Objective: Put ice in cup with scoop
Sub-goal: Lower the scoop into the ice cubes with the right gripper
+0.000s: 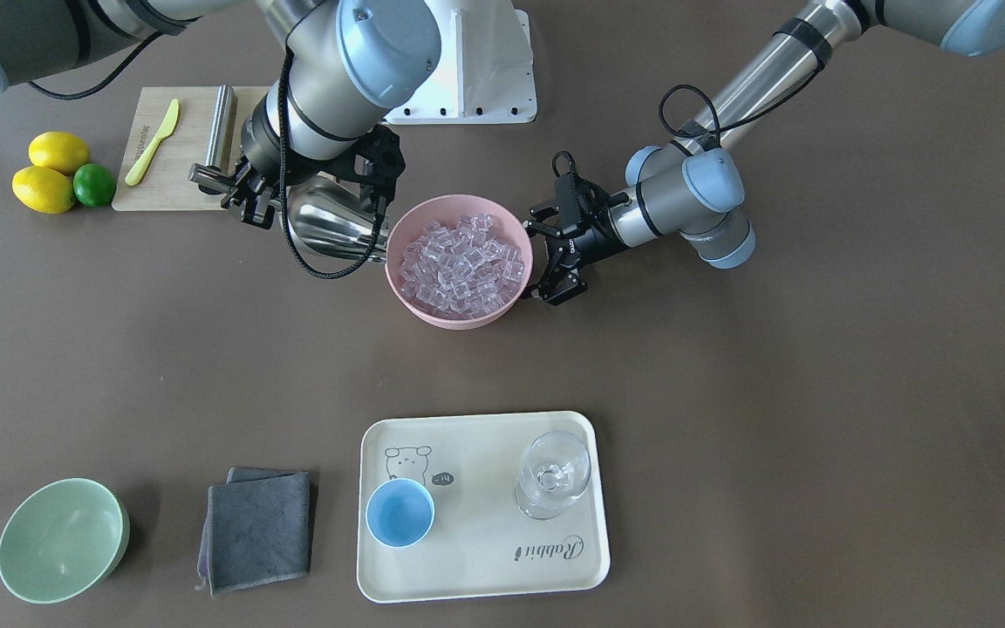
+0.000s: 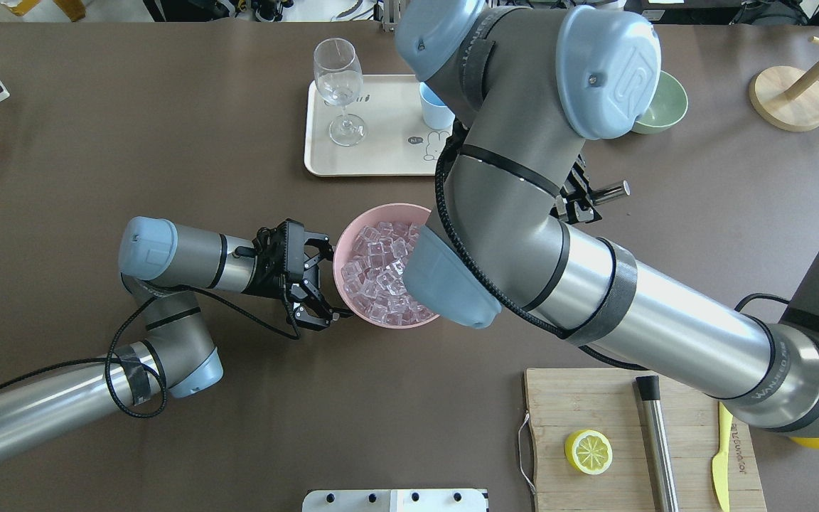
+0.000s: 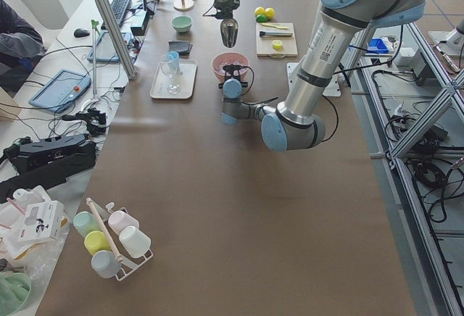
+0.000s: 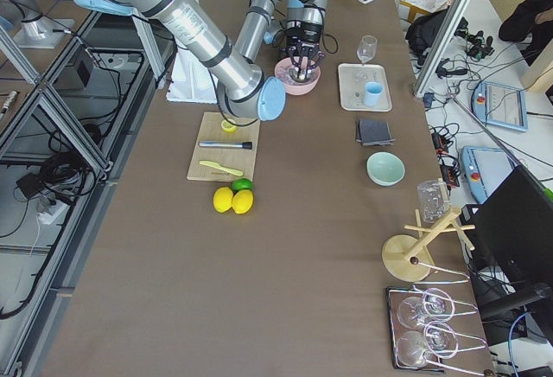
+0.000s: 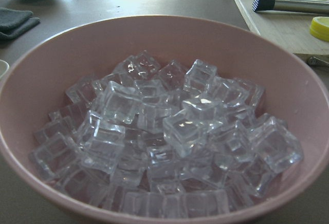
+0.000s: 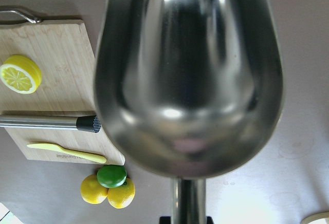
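The ice is a heap of clear cubes filling a pink bowl, seen close up as ice in the left wrist view. My left gripper stands open at the bowl's side, its fingers spread along the rim. My right gripper is shut on the rod handle of the steel scoop, which hangs above the table on the bowl's other side. The scoop's trough holds nothing. The light-blue cup stands on a cream tray across the table.
A stemmed glass shares the tray. A wooden board holds a steel cylinder and a yellow knife, with lemons and a lime beside it. A green bowl and a grey cloth lie near the tray.
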`<state>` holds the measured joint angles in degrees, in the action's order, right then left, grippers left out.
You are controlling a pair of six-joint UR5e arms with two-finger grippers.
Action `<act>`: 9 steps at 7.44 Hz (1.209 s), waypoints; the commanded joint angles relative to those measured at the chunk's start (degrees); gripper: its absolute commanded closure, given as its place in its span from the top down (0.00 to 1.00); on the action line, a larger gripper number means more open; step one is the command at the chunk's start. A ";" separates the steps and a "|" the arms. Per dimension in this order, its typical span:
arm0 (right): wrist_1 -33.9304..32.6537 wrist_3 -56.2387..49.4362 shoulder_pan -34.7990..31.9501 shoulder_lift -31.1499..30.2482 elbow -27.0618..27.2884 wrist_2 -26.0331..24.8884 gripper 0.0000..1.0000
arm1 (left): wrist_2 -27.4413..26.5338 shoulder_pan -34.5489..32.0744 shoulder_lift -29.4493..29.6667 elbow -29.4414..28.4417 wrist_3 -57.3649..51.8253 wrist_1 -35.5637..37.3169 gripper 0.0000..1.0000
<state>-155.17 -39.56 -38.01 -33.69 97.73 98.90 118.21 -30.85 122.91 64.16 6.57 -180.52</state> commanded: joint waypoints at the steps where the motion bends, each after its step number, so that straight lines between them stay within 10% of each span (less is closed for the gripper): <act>1: -0.57 3.77 3.63 0.64 -1.57 -1.25 0.00 | -0.26 -0.08 0.31 0.00 1.86 0.87 0.98; 9: 1.87 8.53 5.93 4.07 -10.27 -2.39 0.00 | -0.87 -0.35 0.57 0.00 2.05 1.48 0.98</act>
<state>-154.87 -32.62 -32.89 -30.15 89.38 96.50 117.34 -31.20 123.47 64.16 8.61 -179.02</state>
